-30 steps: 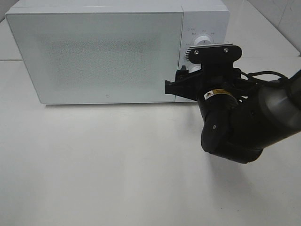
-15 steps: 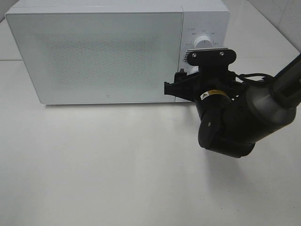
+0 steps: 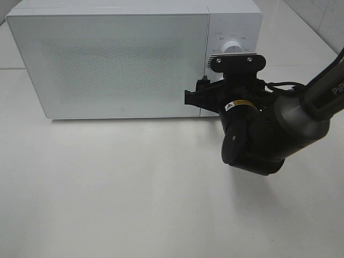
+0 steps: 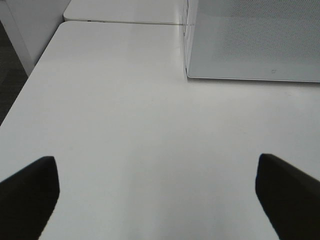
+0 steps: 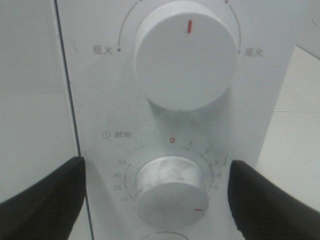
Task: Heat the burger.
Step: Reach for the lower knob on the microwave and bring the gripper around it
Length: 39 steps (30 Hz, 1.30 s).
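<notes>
The burger is out of view; the white microwave [image 3: 107,59] stands with its door shut, and nothing shows through the frosted door. My right gripper [image 3: 214,88] is up against the control panel. In the right wrist view the right gripper [image 5: 155,200] is open, one finger [image 5: 42,197] on each side of the lower timer knob [image 5: 167,190], with a gap to it on both sides. The knob's red mark points to the lower right. My left gripper [image 4: 157,200] is open over bare table, holding nothing.
The upper power knob [image 5: 185,55] sits above the timer knob, its red mark pointing up. The microwave's front corner [image 4: 190,75] lies ahead of the left gripper. The white table [image 3: 134,188] stretches in front of the microwave.
The right arm has shifted slightly left and closer to the control panel. Its jaws stay equally wide. The microwave door stays shut.
</notes>
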### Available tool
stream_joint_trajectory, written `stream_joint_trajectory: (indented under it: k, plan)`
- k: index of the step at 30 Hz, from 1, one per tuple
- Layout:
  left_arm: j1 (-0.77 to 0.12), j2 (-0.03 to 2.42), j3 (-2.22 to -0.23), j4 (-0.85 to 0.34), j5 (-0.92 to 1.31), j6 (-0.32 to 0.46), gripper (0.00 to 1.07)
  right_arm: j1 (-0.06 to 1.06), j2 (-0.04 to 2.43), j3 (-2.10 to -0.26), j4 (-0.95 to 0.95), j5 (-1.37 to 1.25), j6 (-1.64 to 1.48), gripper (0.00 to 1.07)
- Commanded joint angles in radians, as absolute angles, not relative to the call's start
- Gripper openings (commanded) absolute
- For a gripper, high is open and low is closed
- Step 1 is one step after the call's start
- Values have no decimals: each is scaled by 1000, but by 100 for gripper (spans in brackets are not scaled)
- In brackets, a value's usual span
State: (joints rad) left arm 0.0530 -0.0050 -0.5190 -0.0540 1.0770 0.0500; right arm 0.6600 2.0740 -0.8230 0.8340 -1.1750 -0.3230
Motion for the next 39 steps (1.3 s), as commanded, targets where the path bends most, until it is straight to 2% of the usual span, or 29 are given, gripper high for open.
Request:
stream_joint_trajectory:
  k: [1, 26, 27, 28, 31, 33, 34, 36, 37, 39]
  plan:
    - [51, -22, -516, -61, 1068, 44, 101, 640, 2083, -840, 823, -1168, -328, 76]
    - [51, -22, -516, -61, 1068, 44, 100, 640, 2086, -847, 819, -1124, -328, 72]
    - [51, -22, -516, -61, 1068, 44, 100, 640, 2086, -847, 819, -1123, -328, 68]
    - [51, -22, -516, -61, 1068, 44, 100, 640, 2086, -847, 819, -1121, -328, 59]
    - [51, -22, -516, -61, 1068, 44, 100, 640, 2086, -847, 819, -1122, -328, 53]
    - [51, -22, -516, -61, 1068, 44, 100, 640, 2086, -847, 819, -1132, -328, 28]
    - [51, -22, -516, -61, 1068, 44, 100, 640, 2086, -847, 819, -1132, -328, 28]
    - [51, -22, -516, -61, 1068, 44, 100, 640, 2086, -847, 819, -1141, -328, 12]
    - [51, -22, -516, -61, 1068, 44, 100, 640, 2086, -847, 819, -1141, -328, 12]
    - [51, -22, -516, -61, 1068, 44, 100, 640, 2086, -847, 814, -1155, -324, 2]
